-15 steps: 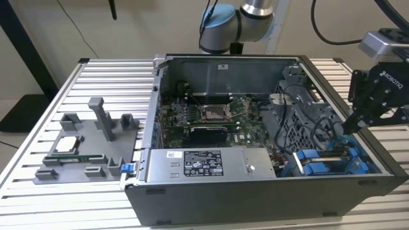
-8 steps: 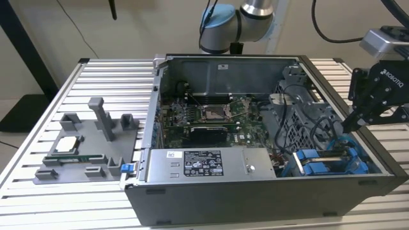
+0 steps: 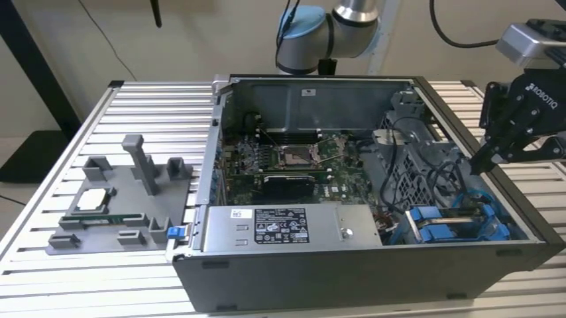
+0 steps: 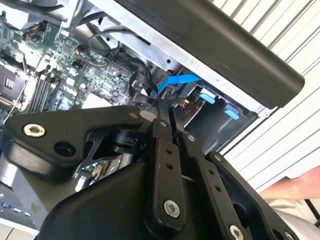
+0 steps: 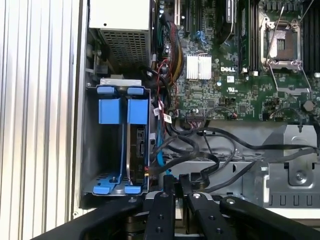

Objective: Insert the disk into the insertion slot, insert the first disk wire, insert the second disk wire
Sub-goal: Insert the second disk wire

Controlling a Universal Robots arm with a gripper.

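The disk (image 5: 136, 150) stands on edge inside the insertion slot (image 5: 90, 150), held in its blue carrier (image 5: 137, 110). A second blue carrier (image 5: 109, 110) sits beside it. In the exterior view the slot (image 3: 500, 232) is at the case's near corner on that view's right. My gripper (image 3: 479, 165) hangs just above the case rim there. Its fingers (image 5: 165, 200) are shut, and a black wire (image 5: 200, 172) loops up to their tips. In the second wrist view my gripper (image 4: 167, 111) is pinched together next to black wires (image 4: 142, 92) and a blue cable (image 4: 175, 81).
A silver power-supply box (image 3: 283, 228) lies along the case's near wall, with the green motherboard (image 3: 292, 159) behind it. A grey fixture (image 3: 115, 199) with small parts sits on the slatted table (image 3: 53, 278) at the exterior view's left. Part of a person's arm (image 4: 295, 187) shows beside the table.
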